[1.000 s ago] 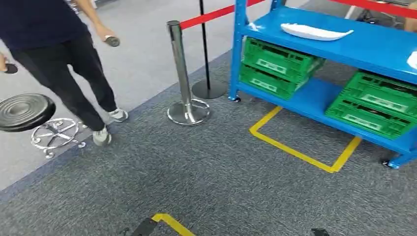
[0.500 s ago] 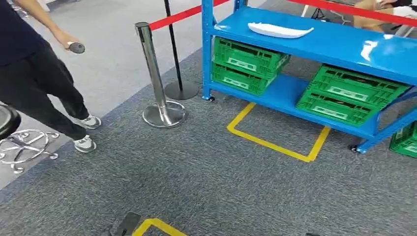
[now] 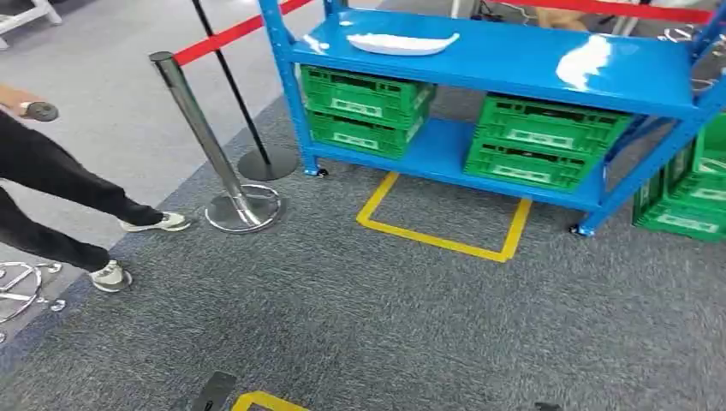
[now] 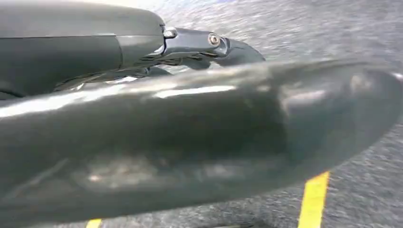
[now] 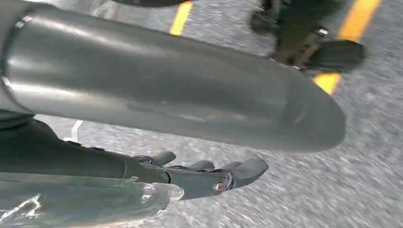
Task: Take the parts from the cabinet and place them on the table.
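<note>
Approaching the blue cabinet (image 3: 514, 64), I see a white part (image 3: 401, 43) on top; both hands' state I cannot tell; next, step closer.

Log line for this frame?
phase: facing blue cabinet | white part on top shelf | green crates on lower shelf | left hand, right hand low over carpet, grasp unclear | person at left

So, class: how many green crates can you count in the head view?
At least 5: a stack of two on the left of the blue rack's lower shelf, a stack of two on its right, and more cropped at the picture's right edge.
</note>
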`<move>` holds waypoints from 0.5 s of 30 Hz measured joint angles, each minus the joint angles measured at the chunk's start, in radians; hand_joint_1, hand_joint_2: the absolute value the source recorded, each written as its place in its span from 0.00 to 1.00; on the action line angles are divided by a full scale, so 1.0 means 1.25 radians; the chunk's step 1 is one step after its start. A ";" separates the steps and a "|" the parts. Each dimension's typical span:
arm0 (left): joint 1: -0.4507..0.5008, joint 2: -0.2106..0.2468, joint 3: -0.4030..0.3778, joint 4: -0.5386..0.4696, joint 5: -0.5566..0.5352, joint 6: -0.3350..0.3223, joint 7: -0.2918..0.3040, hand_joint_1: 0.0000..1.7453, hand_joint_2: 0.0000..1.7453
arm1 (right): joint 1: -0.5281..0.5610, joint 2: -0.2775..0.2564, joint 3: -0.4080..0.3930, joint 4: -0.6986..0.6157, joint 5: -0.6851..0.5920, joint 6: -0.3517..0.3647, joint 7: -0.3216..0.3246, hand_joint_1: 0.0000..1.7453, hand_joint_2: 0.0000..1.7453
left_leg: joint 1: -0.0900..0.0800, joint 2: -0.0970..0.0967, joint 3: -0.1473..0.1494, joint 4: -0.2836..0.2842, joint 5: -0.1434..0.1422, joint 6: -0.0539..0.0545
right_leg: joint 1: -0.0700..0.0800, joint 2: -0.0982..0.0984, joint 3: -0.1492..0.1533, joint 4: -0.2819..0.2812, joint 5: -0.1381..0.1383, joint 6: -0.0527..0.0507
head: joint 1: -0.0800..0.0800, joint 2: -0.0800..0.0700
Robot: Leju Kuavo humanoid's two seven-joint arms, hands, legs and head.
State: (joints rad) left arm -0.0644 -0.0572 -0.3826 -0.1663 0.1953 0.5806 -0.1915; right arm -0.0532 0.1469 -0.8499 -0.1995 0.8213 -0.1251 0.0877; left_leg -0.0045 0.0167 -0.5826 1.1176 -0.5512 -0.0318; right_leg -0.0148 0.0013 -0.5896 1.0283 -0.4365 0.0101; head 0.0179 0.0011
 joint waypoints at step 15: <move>-0.002 0.014 -0.011 0.000 -0.040 0.003 -0.011 0.00 0.00 | -0.007 0.005 -0.001 0.003 0.015 0.024 -0.039 0.00 0.00 | 0.010 -0.025 0.033 -0.111 0.085 0.033 | 0.001 0.023 -0.065 0.084 -0.038 0.037 | 0.009 0.000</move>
State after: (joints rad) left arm -0.0674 -0.0393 -0.3960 -0.1663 0.1457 0.5840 -0.2049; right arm -0.0622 0.1533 -0.8507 -0.1957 0.8400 -0.0946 0.0390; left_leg 0.0075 -0.0149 -0.5414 0.9791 -0.4453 0.0101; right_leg -0.0134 0.0298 -0.6709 1.1329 -0.4844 0.0564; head 0.0286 0.0011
